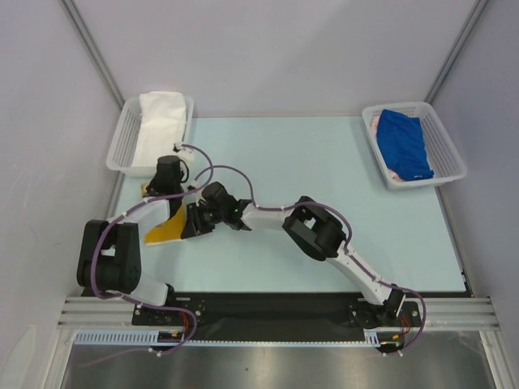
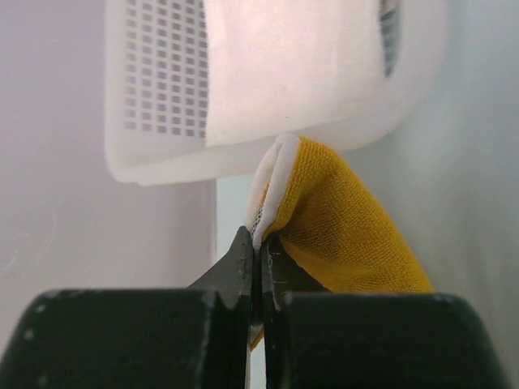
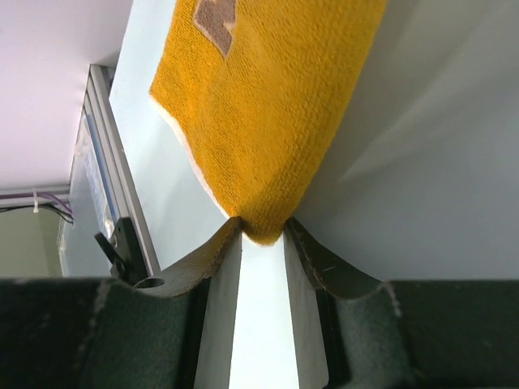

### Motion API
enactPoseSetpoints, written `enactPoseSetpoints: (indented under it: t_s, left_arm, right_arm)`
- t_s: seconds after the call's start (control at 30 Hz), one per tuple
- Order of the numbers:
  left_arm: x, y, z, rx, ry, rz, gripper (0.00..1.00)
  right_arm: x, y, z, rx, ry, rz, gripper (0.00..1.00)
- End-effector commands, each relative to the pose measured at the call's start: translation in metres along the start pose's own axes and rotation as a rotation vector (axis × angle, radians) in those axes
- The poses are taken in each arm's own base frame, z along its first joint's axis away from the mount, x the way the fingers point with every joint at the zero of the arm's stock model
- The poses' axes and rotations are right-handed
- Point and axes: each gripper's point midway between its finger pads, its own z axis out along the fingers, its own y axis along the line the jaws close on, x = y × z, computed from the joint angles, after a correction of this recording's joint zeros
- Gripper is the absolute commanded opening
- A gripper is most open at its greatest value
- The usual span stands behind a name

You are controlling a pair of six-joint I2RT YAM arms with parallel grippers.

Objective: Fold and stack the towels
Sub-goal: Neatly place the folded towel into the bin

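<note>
Yellow towel hangs at the table's 9 o'clock side, just short of the left edge; the visible part runs roughly 7 to 1 o'clock. Left claw is pinched tight on its white-edged end, right claw is part open at another corner. Four towels: yellow, white towel in left basket at 11, blue towel over pink towel in right basket at 1. Two baskets. Open surface lies toward 3 o'clock.
</note>
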Motion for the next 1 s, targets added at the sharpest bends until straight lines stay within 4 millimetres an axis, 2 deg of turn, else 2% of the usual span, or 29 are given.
enactPoseSetpoints:
  t_s: [0.0,0.1,0.23,0.37,0.43,0.47,0.53,0.57,0.6,0.63,0.7,0.73,0.77,0.8,0.83,0.97]
  left_arm:
    - [-0.026,0.043,0.001,-0.161,-0.107,-0.045,0.0]
    - [-0.034,0.058,0.003,-0.228,-0.132,-0.068,0.0]
    - [-0.047,0.064,0.009,-0.265,-0.186,-0.048,0.0]
    - [-0.061,0.073,0.015,-0.307,-0.244,-0.056,0.0]
    - [-0.06,0.078,0.021,-0.326,-0.232,-0.047,0.0]
    - [-0.06,0.081,0.025,-0.348,-0.238,-0.061,0.0]
    - [-0.062,0.084,0.028,-0.357,-0.254,-0.048,0.0]
    - [-0.065,0.088,0.029,-0.388,-0.269,-0.06,0.0]
    - [-0.066,0.09,0.03,-0.403,-0.278,-0.066,0.0]
    - [-0.07,0.088,0.031,-0.393,-0.299,-0.07,0.0]
    - [-0.078,0.093,0.032,-0.417,-0.325,-0.082,0.0]
    - [-0.079,0.094,0.033,-0.424,-0.326,-0.069,0.0]
    - [-0.082,0.099,0.033,-0.444,-0.341,-0.078,0.0]
    - [-0.084,0.102,0.034,-0.455,-0.348,-0.083,0.0]
    - [-0.086,0.104,0.033,-0.462,-0.359,-0.098,0.0]
    - [-0.1,0.104,0.04,-0.447,-0.409,-0.082,0.0]
  right_arm:
    - [0.015,-0.012,0.018,0.021,0.047,0.013,0.34]
    - [0.015,-0.014,0.025,0.017,0.056,0.016,0.34]
    - [0.012,-0.011,0.034,-0.007,0.064,0.013,0.35]
    - [0.008,-0.006,0.031,-0.022,0.057,-0.007,0.35]
    - [0.007,-0.006,0.028,-0.022,0.063,-0.014,0.35]
    - [0.004,-0.004,0.025,-0.024,0.057,-0.02,0.35]
    - [0.008,-0.014,0.018,-0.015,0.063,0.001,0.34]
    - [-0.003,-0.005,0.011,-0.039,0.034,-0.011,0.34]
    - [0.006,-0.015,0.005,-0.021,0.045,0.008,0.34]
    - [0.004,-0.018,0.0,-0.019,0.035,0.01,0.34]
    - [-0.005,-0.008,-0.013,-0.032,0.007,-0.017,0.35]
    - [0.0,-0.017,-0.018,-0.013,0.017,-0.007,0.34]
    - [0.001,-0.016,-0.023,-0.015,0.011,-0.011,0.34]
    - [-0.007,-0.008,-0.032,-0.027,-0.01,-0.021,0.34]
    - [-0.001,-0.014,-0.039,-0.014,-0.005,-0.01,0.34]
    - [-0.007,-0.006,-0.06,-0.022,-0.031,-0.021,0.34]
